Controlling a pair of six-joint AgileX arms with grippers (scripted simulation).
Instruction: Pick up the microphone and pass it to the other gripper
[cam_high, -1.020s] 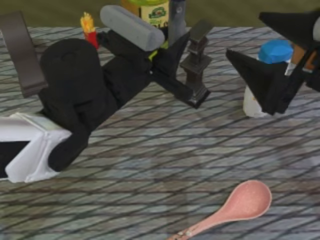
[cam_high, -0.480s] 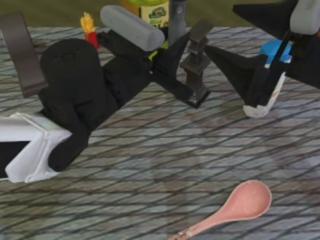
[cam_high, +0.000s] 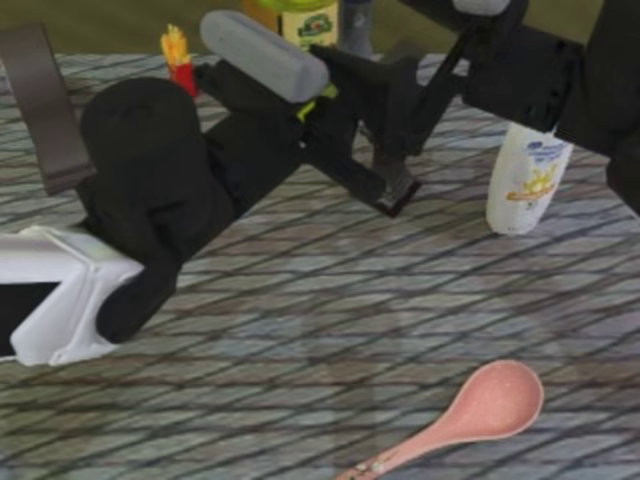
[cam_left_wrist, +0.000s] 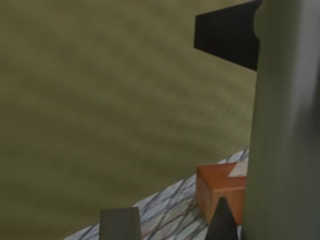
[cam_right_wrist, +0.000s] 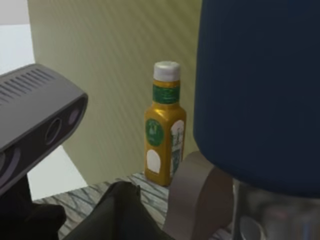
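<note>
The microphone's grey handle (cam_high: 355, 20) stands up at the far middle of the table, above my left gripper (cam_high: 350, 125), which is shut on it. In the left wrist view the handle (cam_left_wrist: 285, 125) fills one side, with one black fingertip (cam_left_wrist: 222, 222) beside it. My right gripper (cam_high: 372, 35) is open, its two wedge fingers reaching in from the right on either side of the microphone. The right wrist view shows the navy head (cam_right_wrist: 257, 90) very near, with metal below it.
A black tiered statuette (cam_high: 397, 180) stands just under the right gripper's fingers. A yellow sauce bottle (cam_high: 300, 20) and red fries box (cam_high: 178, 58) are at the far edge. A white bottle (cam_high: 525, 175) stands right; a pink spoon (cam_high: 470, 415) lies near the front.
My right gripper has swept left along the far side up to the microphone, uncovering the white bottle. The left arm and the microphone have stayed still.
</note>
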